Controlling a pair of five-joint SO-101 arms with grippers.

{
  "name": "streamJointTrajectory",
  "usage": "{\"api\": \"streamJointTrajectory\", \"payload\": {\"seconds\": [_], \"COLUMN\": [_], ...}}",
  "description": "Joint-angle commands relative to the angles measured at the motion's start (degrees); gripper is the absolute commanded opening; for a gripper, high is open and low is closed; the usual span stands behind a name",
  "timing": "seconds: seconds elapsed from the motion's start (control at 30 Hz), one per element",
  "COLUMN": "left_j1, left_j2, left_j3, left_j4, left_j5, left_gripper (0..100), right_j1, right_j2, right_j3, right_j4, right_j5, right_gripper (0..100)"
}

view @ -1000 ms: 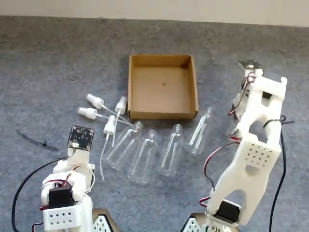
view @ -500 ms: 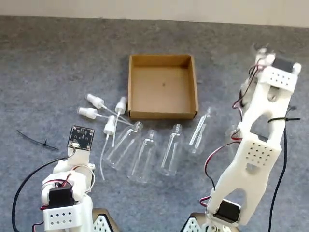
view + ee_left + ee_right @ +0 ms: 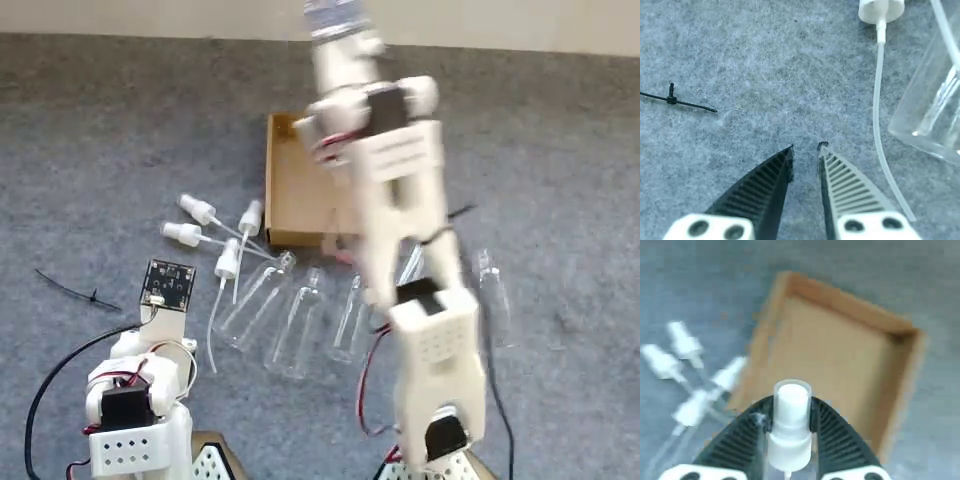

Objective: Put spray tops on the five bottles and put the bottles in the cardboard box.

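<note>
Grip check: right claw (image 3: pixel 791 406) was clamped on one white spray top (image 3: pixel 790 440), a finger on each side of its collar, cap end pointing away from the wrist. The right wrist view had it hanging over the cardboard box (image 3: pixel 855 305), above the wall on the side of the loose spray tops (image 3: pixel 690 412). In the high view the right arm (image 3: pixel 400 180) stretched from bottom centre up to top centre. It crossed the cardboard box (image 3: pixel 271 180) in the upper middle and hid most of it; the arm's far end was blurred. Four loose spray tops (image 3: pixel 227 258) lay in a cluster left of centre, just beside the box's lower left corner, dip tubes trailing toward the bottles (image 3: pixel 300 320). All five bottles lay on their sides on the grey carpet (image 3: pixel 100 120) in a row below the box, none inside it. Three were left of the arm, one partly behind it, one (image 3: pixel 493 295) to its right. Left arm (image 3: pixel 135 410) sat in the lower left corner. Left claw (image 3: pixel 805 148) showed a narrow gap with nothing between the fingers, tips low over the carpet. One loose top (image 3: pixel 881 10) with its tube, a bottle (image 3: pixel 935 110) and a black cable tie (image 3: pixel 672 100) lay near it. In the high view the cable tie (image 3: pixel 80 295) was at the far left, well apart from the bottles.
</note>
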Motion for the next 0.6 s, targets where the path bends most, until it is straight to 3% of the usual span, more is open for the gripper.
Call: {"api": "streamJointTrajectory", "payload": {"seconds": [0.0,0.17,0.33,0.57], "left_j1": [-0.57,-0.57,-0.57,-0.57], "left_j2": [-0.66,-0.66,-0.66,-0.66], "left_j3": [1.1,1.1,1.1,1.1], "left_j4": [0.44,0.44,0.44,0.44], "left_j5": [-0.18,-0.18,-0.18,-0.18], "left_gripper": [9,9,9,9], "right_j1": [-7.78,-12.62,-15.78,-16.48], "right_j2": [-1.1,3.56,6.99,7.6], "right_j3": [4.18,5.49,5.49,5.49], "right_j4": [-8.22,-13.93,-12.88,-8.48], "right_j5": [-3.25,-4.04,-3.87,-3.69], "right_gripper": [0.3,0.6,2.0,19.7]}}
